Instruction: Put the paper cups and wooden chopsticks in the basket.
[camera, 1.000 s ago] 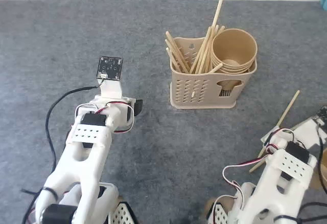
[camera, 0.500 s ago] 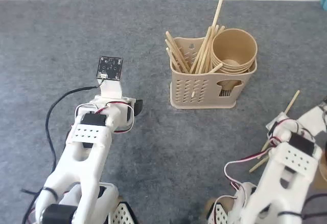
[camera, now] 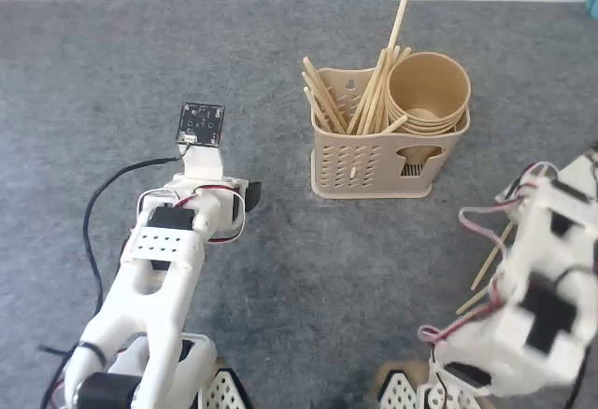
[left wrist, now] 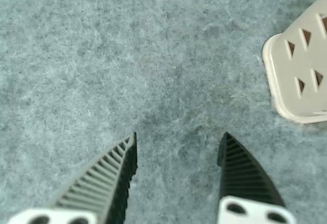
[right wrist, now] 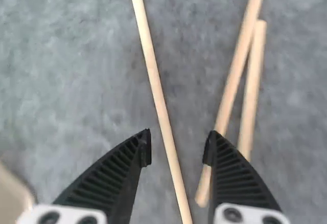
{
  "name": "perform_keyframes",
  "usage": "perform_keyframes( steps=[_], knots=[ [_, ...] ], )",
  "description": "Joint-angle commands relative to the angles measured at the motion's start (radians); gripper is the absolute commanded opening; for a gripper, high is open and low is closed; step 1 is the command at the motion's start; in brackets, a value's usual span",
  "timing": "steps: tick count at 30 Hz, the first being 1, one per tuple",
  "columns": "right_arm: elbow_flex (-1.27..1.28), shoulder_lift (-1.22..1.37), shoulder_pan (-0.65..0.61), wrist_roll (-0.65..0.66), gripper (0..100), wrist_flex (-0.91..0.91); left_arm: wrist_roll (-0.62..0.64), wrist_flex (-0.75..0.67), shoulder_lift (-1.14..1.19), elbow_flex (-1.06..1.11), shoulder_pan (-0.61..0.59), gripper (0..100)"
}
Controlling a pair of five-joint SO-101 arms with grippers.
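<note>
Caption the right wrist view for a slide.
Open right tool above one loose chopstick on the grey mat, two more chopsticks alongside.

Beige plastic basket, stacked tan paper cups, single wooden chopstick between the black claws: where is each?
Beige plastic basket (camera: 369,162): high view, front slotted wall.
Stacked tan paper cups (camera: 416,77): high view, top cup's inner wall.
Single wooden chopstick (right wrist: 154,75): right wrist view, mid-shaft.

Beige basket (camera: 374,174) upright, far-centre of table (camera: 140,54); stacked paper cups (camera: 428,91) and chopsticks (camera: 372,91) inside; three loose chopsticks (right wrist: 156,91) flat near right edge.
</note>
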Motion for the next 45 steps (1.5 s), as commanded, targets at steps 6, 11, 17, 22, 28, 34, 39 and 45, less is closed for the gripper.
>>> perform_keyframes(
  steps=[6,11,17,22,28,34,39,45],
  knots=[
    [-0.253,0.229,0.008,-0.011,10.9,-0.007,-0.003,-0.009,0.000,-0.039,0.002,25],
    [-0.235,0.160,0.010,-0.008,2.4,0.015,-0.005,-0.011,0.000,-0.041,0.002,25],
    [-0.224,0.005,0.010,-0.008,0.7,0.137,-0.005,-0.029,0.000,-0.036,0.002,25],
    [-0.222,-0.196,0.027,-0.008,0.7,0.265,-0.006,-0.029,0.000,-0.036,0.002,25],
    [-0.222,-0.529,0.059,-0.008,0.7,0.317,-0.006,-0.026,0.000,-0.036,0.002,25],
    [-0.229,-0.901,0.042,-0.008,0.7,0.292,-0.005,-0.025,0.000,-0.036,0.002,25],
    [-0.222,-1.119,-0.030,-0.008,0.7,0.199,-0.005,-0.023,0.000,-0.035,0.002,25],
    [-0.221,-1.251,-0.203,-0.008,0.7,0.036,-0.005,-0.023,0.000,-0.035,0.002,25]
  ],
)
